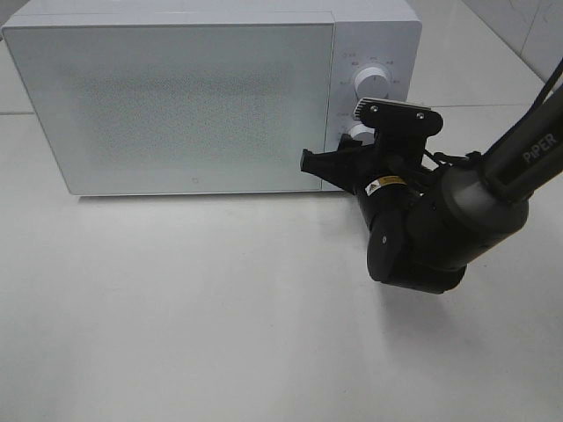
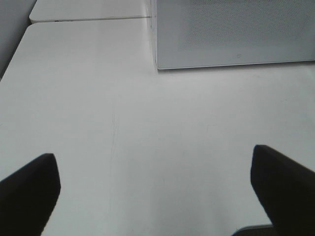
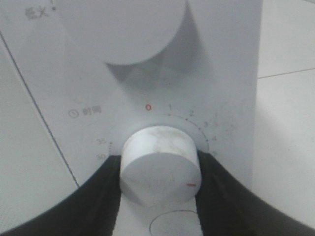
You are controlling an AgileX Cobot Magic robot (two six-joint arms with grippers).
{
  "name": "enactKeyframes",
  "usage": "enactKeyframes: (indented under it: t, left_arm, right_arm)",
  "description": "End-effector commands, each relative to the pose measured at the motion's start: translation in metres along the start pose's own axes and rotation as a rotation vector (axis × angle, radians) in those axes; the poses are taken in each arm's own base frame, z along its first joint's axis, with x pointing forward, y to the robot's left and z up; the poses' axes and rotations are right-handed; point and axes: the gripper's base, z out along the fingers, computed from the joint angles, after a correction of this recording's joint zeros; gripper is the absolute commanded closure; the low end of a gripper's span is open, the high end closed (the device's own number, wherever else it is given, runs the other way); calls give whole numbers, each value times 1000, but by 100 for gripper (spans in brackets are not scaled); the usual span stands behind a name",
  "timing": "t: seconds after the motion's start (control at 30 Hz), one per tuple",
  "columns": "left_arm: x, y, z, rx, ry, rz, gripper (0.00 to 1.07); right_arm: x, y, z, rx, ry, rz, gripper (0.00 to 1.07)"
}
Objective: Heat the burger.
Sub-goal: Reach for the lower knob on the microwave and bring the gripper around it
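The right end effector (image 3: 158, 169) is half closed on the lower knob (image 3: 157, 147) of the microwave (image 1: 176, 97). Its two black fingers (image 3: 106, 191) press the knob's round side from both sides. The knob is a white, smooth, short cylinder with a small red mark on its face. Around it runs a printed scale, with a red 0 and then grey numbers. The upper knob (image 3: 123, 29) has the same shape and is free.

The left end effector (image 2: 155, 189) is wide open and holds nothing; its dark fingers (image 2: 29, 191) hang above the white, matte counter (image 1: 220, 308).

The microwave is a white box with square corners. Its door (image 1: 167, 88) is closed and has a fine dotted pattern. I cannot tell where the burger is; no view shows it.
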Motion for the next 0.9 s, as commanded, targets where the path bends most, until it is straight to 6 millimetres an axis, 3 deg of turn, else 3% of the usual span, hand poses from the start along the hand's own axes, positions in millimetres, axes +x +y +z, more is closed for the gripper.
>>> enactKeyframes:
  t: [0.03,0.4,0.9]
  left_arm:
    - [1,-1,-3,10,-36,-6,9]
    - [1,-1,-3,10,-36,-6,9]
    - [1,-1,-3,10,-36,-6,9]
  right_arm:
    - [-27,13,-1,-106,-226,87,92]
    - [-27,13,-1,-143,-205,421,92]
    - [-27,12,-1,-167,-191,716,91]
